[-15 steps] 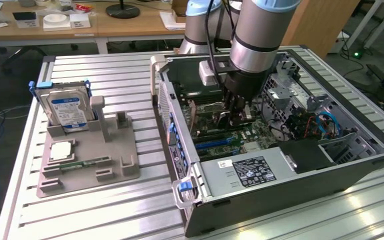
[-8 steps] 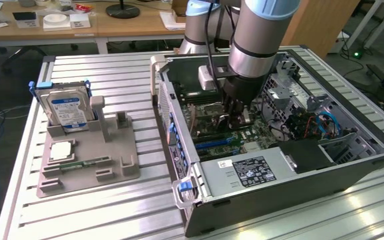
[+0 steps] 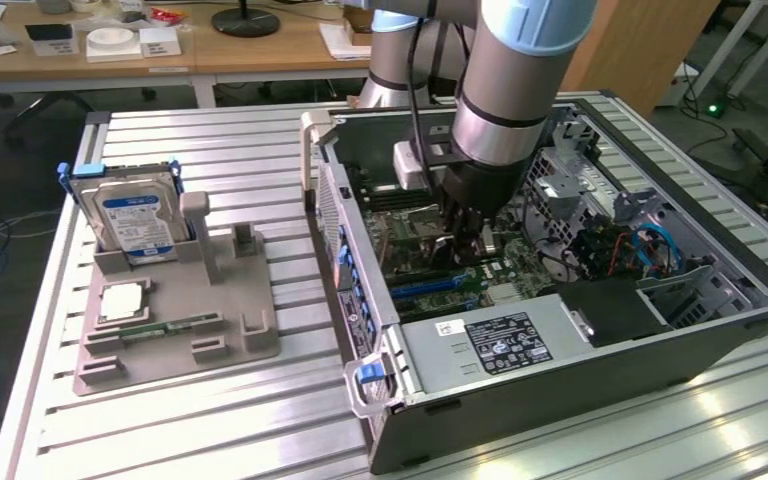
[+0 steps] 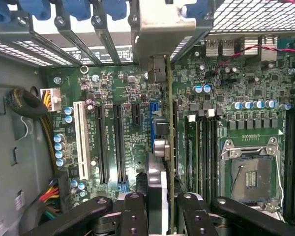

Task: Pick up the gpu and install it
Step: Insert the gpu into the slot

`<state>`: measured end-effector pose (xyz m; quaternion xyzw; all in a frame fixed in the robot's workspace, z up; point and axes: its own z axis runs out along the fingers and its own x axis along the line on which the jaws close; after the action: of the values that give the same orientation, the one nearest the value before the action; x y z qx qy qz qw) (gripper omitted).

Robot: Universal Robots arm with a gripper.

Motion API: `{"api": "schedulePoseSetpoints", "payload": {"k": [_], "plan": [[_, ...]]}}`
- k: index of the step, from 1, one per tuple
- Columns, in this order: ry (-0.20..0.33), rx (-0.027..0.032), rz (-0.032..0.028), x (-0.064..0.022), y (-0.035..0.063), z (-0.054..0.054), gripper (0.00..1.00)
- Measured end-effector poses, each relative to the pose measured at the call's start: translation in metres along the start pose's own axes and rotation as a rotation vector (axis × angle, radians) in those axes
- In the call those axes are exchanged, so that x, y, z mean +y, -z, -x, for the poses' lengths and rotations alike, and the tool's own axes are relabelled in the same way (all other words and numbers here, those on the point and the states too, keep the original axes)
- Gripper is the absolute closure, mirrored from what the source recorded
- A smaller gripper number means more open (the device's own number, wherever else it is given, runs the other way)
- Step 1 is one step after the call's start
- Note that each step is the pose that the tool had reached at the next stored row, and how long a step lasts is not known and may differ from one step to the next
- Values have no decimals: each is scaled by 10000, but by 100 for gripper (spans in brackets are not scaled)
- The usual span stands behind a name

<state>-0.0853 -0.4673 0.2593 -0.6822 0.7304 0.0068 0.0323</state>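
Observation:
My gripper [image 3: 471, 245] reaches down into the open computer case [image 3: 704, 335], over the green motherboard [image 3: 424, 235]. In the wrist view the gripper [image 4: 162, 204] is shut on the gpu [image 4: 160, 137], a thin card seen edge-on between the black fingers [image 4: 132, 214]. The card stands upright over the motherboard [image 4: 118, 98], between the long black expansion slots [image 4: 120, 142] and the memory slots [image 4: 201, 147]. Its silvery bracket [image 4: 160, 24] sits at the case's rear slot openings. Whether the card's edge is in a slot is hidden.
A grey holder tray [image 3: 177, 330] at the exterior view's left carries a blue-labelled hard drive [image 3: 137, 220], a square chip [image 3: 124, 300] and a green memory stick [image 3: 171, 327]. The power supply [image 3: 491, 345] and drive cage with cables [image 3: 651, 250] crowd the case. An empty processor socket [image 4: 248, 172] lies beside the memory slots.

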Motion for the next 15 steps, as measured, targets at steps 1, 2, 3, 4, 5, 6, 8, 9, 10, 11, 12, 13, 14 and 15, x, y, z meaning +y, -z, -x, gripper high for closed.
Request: {"api": "schedulePoseSetpoints", "payload": {"k": [1,2,3,4,5,6,8,9,10,11,12,13,14,15], "plan": [[-2,0,1,3,-2,0,72],[-4,-1,0,10,-8,0,72],[-3,-2,-1,19,-14,-1,72],[-2,-4,-2,23,-22,-2,72],[-2,-3,-1,24,-31,-2,72],[-1,-2,-1,24,-42,-4,72],[-1,-3,-1,26,-70,-5,72],[-1,-3,-1,26,-84,-6,72],[-2,-2,-1,28,-95,-7,72],[-4,-2,-1,33,-100,-8,72],[-3,-1,-2,41,-104,-9,72],[-2,-1,-3,48,-108,-10,72],[-2,-2,-5,53,-112,-10,72],[-2,-3,-5,56,-117,-10,72]]}}
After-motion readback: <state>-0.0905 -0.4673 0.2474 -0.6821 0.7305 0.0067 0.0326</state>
